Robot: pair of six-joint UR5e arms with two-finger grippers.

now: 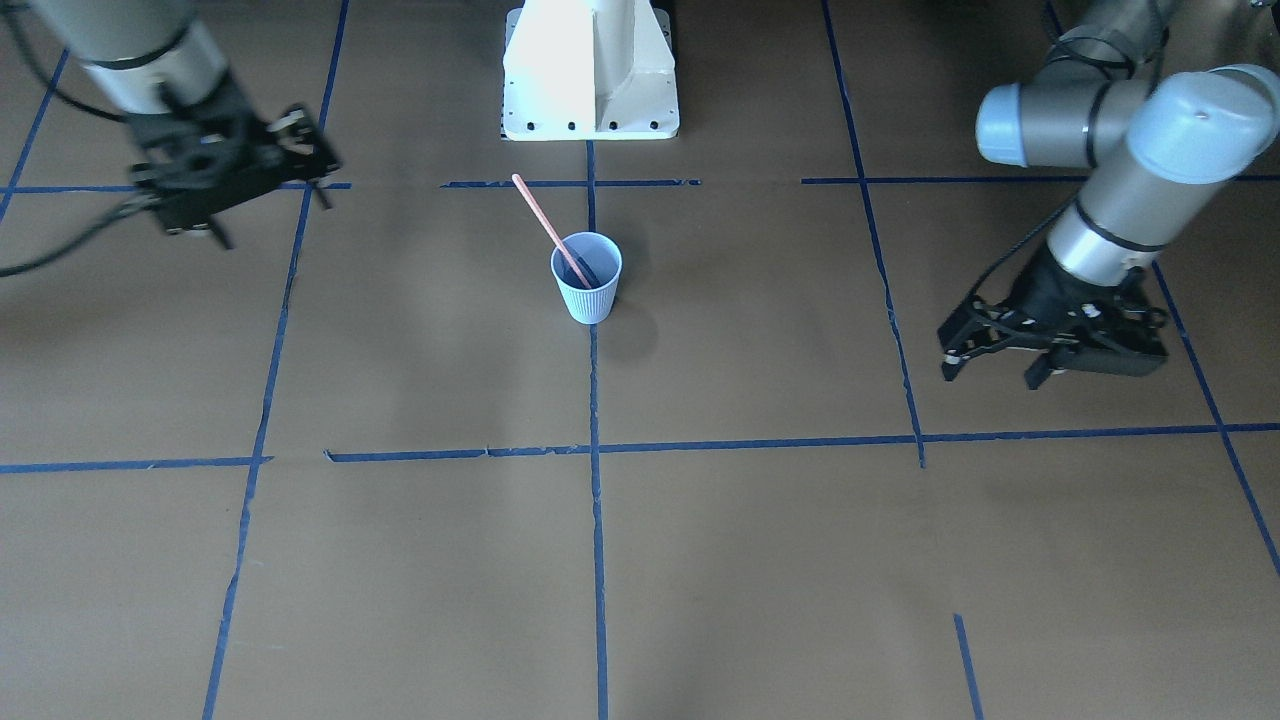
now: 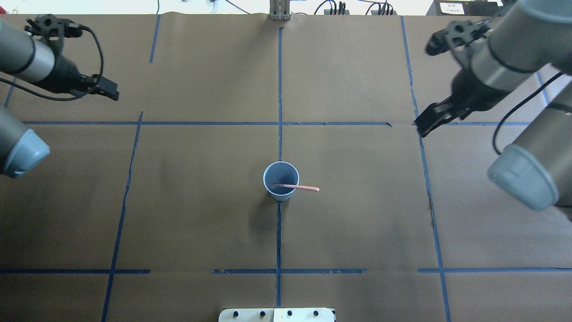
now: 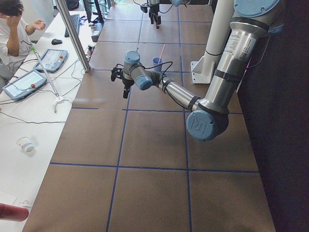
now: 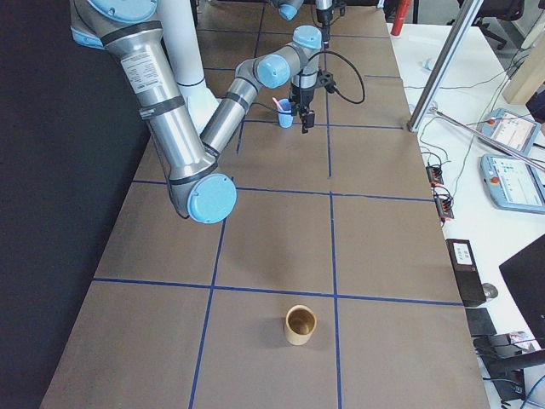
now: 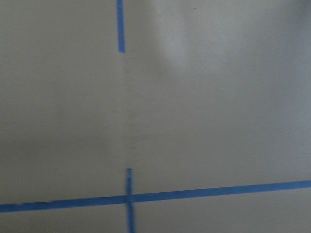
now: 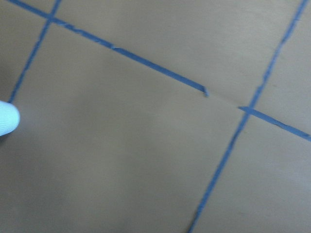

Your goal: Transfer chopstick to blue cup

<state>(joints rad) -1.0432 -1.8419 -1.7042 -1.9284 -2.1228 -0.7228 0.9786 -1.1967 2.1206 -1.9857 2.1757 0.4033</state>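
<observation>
The pale blue ribbed cup point(image 1: 587, 280) point(image 2: 280, 180) stands upright at the table's middle, on a tape line. The pinkish-orange chopstick point(image 1: 543, 222) point(image 2: 300, 187) rests in it, its lower end inside and its upper end leaning out over the rim. No gripper touches it. My right gripper point(image 1: 275, 220) point(image 2: 423, 127) hangs open and empty well off to the cup's side. On the opposite side, far from the cup, my left gripper point(image 1: 992, 372) point(image 2: 109, 92) is open too. The right wrist view catches only a sliver of the cup point(image 6: 6, 119).
The white robot base point(image 1: 590, 70) stands behind the cup. Blue tape lines point(image 2: 279, 89) grid the brown table. A brown paper cup point(image 4: 300, 324) sits near the table's right end. A person point(image 3: 12, 29) sits at a side desk with tablets point(image 3: 26, 83).
</observation>
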